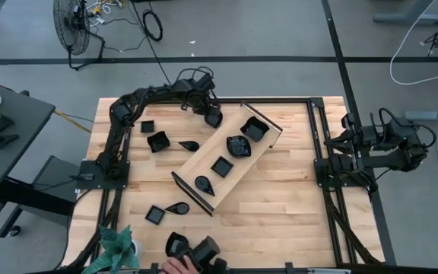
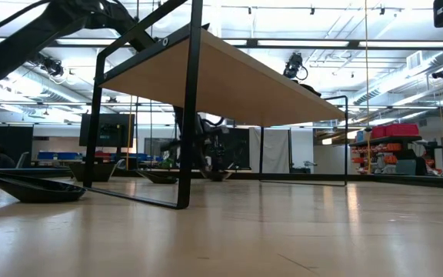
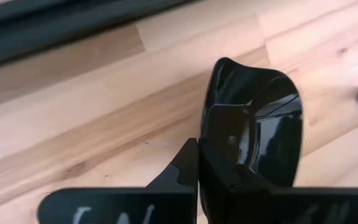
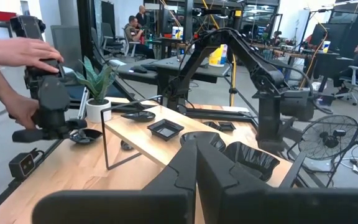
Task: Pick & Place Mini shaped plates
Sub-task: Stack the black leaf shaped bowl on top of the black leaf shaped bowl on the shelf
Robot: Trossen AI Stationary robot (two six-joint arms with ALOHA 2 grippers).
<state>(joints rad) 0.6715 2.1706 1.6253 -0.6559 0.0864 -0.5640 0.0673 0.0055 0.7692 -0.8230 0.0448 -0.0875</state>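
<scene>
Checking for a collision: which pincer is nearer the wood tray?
Left. The left pincer hovers beside the tray's far end, gripping a black plate; the right pincer waits apart.

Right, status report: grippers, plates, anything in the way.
Left gripper shut on a black mini plate at the tray's far end. Right gripper shut, empty, parked at the right edge. Four plates on tray. Person's hand at near edge.
</scene>
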